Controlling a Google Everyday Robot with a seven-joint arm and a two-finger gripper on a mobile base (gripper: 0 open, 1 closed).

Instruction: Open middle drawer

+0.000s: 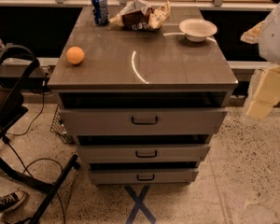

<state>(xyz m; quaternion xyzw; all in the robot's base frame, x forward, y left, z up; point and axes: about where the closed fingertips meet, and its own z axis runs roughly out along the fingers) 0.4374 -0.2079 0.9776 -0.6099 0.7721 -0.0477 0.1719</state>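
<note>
The grey metal cabinet (142, 73) has three drawers. The middle drawer (177, 152) is the second one down, a low plain front with a small dark loop handle (146, 154) at its centre. A dark gap shows above its front. The taller top drawer (186, 121) and the lowest drawer (172, 176) sit above and below it. My gripper (260, 101), a cream-coloured part under a white arm housing (277, 31), hangs at the right edge of the camera view. It is beside the cabinet's right front corner, apart from the cabinet and well to the right of the handle.
On the cabinet top are an orange (75, 55), a blue can (100, 8), crumpled snack bags (141, 15) and a white bowl (198, 29). A black chair frame (14, 106) and cables stand on the left floor. A blue tape cross (139, 204) marks the floor in front.
</note>
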